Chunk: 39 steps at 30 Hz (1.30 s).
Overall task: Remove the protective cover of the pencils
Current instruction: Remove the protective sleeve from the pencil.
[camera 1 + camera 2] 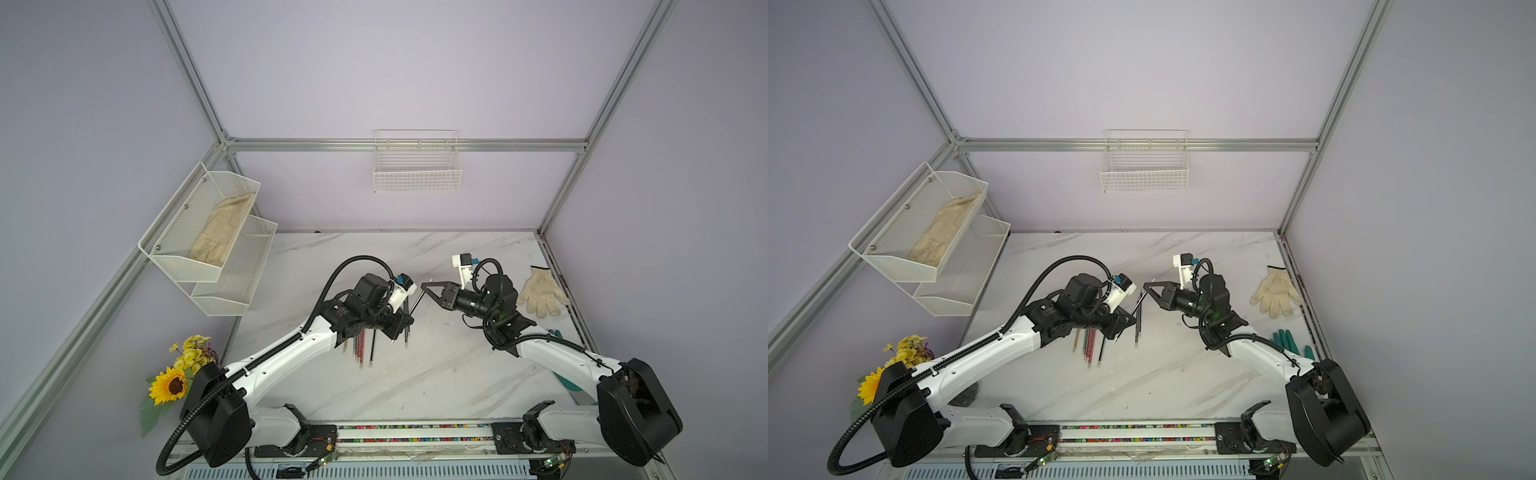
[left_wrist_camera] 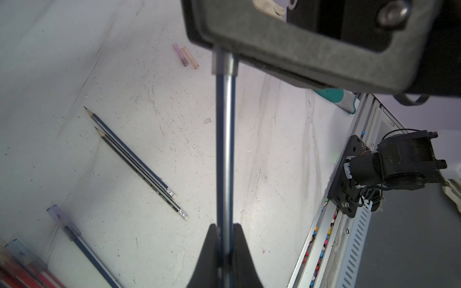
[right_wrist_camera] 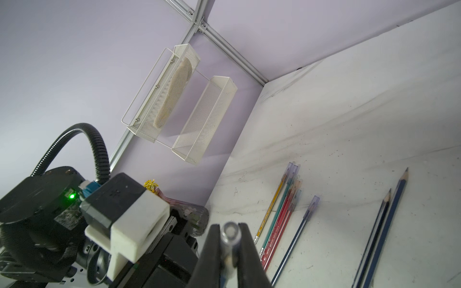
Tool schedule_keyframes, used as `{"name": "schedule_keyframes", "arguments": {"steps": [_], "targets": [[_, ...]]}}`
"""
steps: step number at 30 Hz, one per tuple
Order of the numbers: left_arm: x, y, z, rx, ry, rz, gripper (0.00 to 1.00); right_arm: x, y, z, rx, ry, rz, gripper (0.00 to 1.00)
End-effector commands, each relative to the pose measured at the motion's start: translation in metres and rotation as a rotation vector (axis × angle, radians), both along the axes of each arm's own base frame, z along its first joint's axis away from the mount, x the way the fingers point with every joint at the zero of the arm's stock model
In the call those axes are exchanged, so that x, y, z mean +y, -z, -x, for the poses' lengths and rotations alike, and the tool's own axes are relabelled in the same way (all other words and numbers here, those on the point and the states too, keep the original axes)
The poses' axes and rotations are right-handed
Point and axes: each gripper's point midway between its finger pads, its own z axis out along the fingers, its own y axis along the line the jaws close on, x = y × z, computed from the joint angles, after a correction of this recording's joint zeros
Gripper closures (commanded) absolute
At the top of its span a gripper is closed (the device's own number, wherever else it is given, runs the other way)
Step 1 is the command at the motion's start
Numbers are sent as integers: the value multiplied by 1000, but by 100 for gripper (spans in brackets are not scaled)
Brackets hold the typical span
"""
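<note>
My left gripper (image 2: 225, 227) is shut on the shaft of a blue pencil (image 2: 225, 149), held off the table. A clear protective cover (image 2: 224, 62) sits over that pencil's far end. My right gripper (image 3: 230, 229) is shut on this cover (image 3: 230, 233), whose round end pokes out between the jaws. In both top views the two grippers meet over the table's middle, left (image 1: 410, 319) and right (image 1: 423, 286). Several capped pencils (image 3: 279, 217) lie in a bunch, and one capped blue pencil (image 3: 299, 234) lies beside them. Two bare pencils (image 2: 134, 162) lie side by side. Two loose covers (image 2: 187, 56) rest on the table.
A white glove (image 1: 542, 293) lies at the table's right edge, with a teal glove (image 1: 1285, 340) partly under the right arm. A mesh shelf (image 1: 208, 232) hangs on the left wall and a wire basket (image 1: 417, 166) on the back wall. Sunflowers (image 1: 174, 374) stand at the front left.
</note>
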Motion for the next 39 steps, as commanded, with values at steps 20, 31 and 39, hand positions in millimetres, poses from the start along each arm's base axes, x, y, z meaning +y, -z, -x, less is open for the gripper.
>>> {"name": "schedule_keyframes", "arguments": {"steps": [20, 31, 39], "targets": [[44, 37, 26, 170, -98, -150, 100, -37, -68, -53, -189, 187, -16, 100], [49, 45, 28, 181, -138, -144, 100, -70, -91, -75, -28, 317, -216, 100], [51, 41, 13, 182, -240, -146, 100, -97, -11, -102, 157, 501, 222, 100]]}}
